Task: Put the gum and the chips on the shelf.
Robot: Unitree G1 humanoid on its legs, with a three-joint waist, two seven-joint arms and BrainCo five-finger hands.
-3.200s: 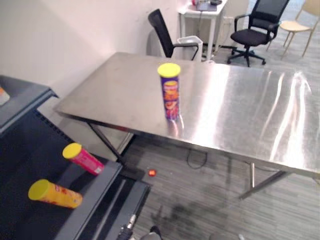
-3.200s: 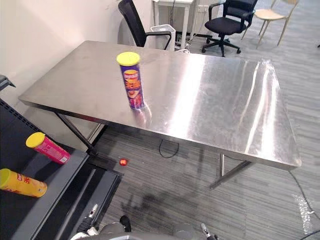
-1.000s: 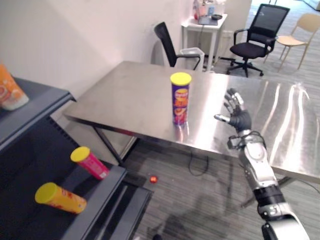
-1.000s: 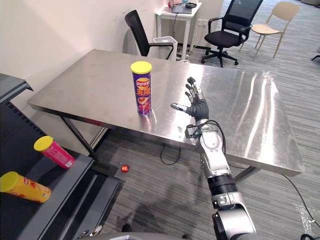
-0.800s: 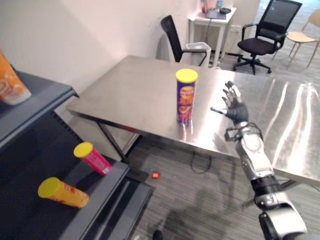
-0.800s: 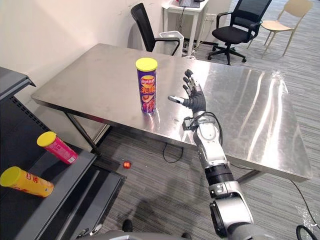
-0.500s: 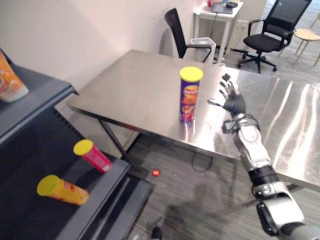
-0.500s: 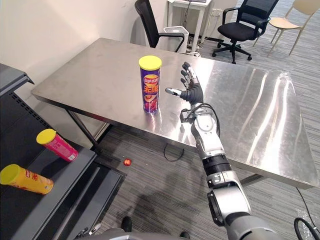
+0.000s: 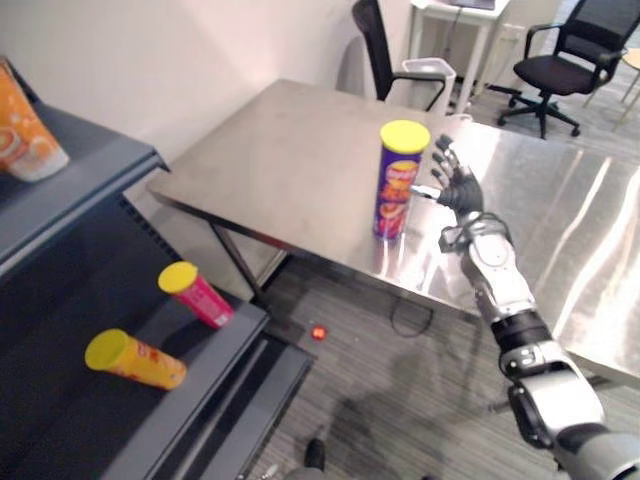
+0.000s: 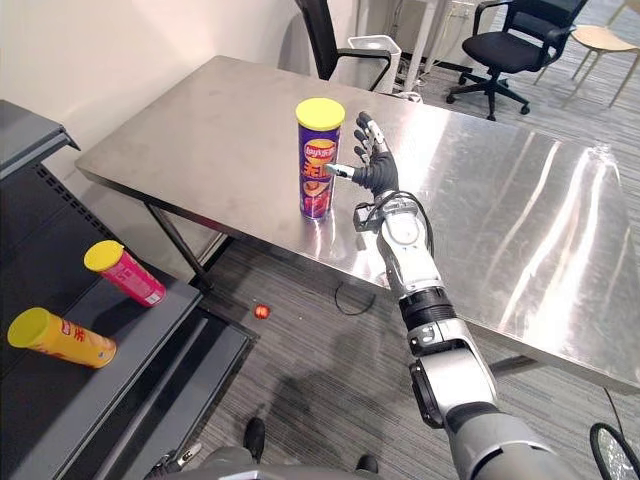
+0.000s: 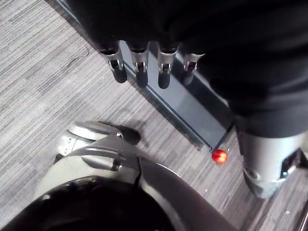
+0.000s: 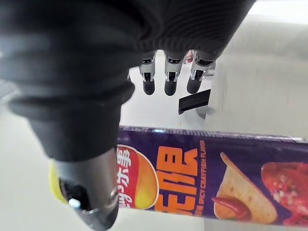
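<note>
Right eye view. Steel table [image 10: 200,130]: carried the chips can [image 10: 318,160], upright near its front edge. Shelf [image 10: 100,400]: at the table's 8 o'clock. Can: judged light, stiff, slick-walled, easily toppled; best gripped mid-body. Right hand [image 10: 377,178]: at the can's 3 o'clock, fingers spread, nothing grasped. Left hand [image 11: 140,70]: hanging, fingers straight.
</note>
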